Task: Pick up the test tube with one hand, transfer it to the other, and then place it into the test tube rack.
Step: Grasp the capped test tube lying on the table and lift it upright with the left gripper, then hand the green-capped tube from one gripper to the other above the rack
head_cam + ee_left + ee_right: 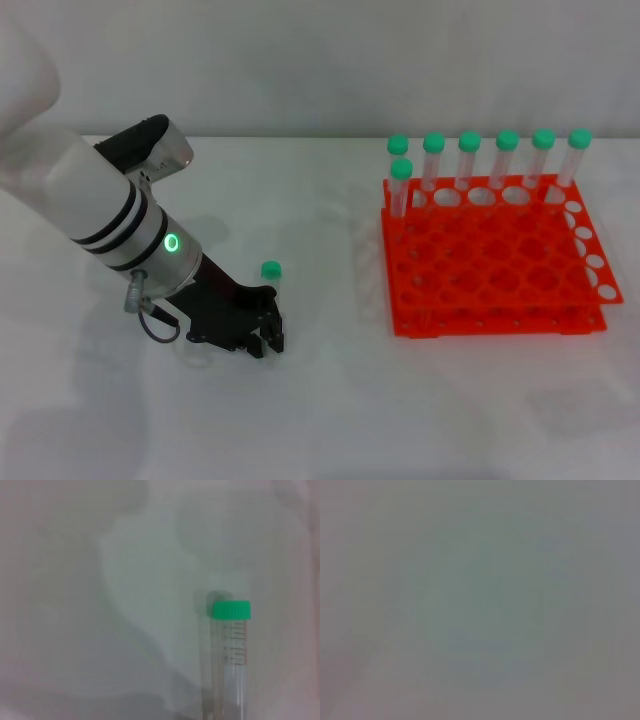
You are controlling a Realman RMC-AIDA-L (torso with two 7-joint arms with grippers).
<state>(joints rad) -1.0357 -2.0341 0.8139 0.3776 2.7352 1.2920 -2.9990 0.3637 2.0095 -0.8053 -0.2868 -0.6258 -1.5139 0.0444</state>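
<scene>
The test tube (270,272) lies on the white table, its green cap pointing away from me and its clear body running down to my left gripper (267,343). The gripper, black on the white-and-silver arm with the green ring, sits low on the table and is shut on the tube's lower end. The left wrist view shows the tube (231,645) with its green cap, just above the table. The orange-red test tube rack (490,265) stands to the right, well apart. My right gripper is out of view.
Several green-capped tubes (469,160) stand upright along the rack's back row, and one more (401,185) stands at its left. White table (320,420) lies between gripper and rack. The right wrist view shows only plain grey.
</scene>
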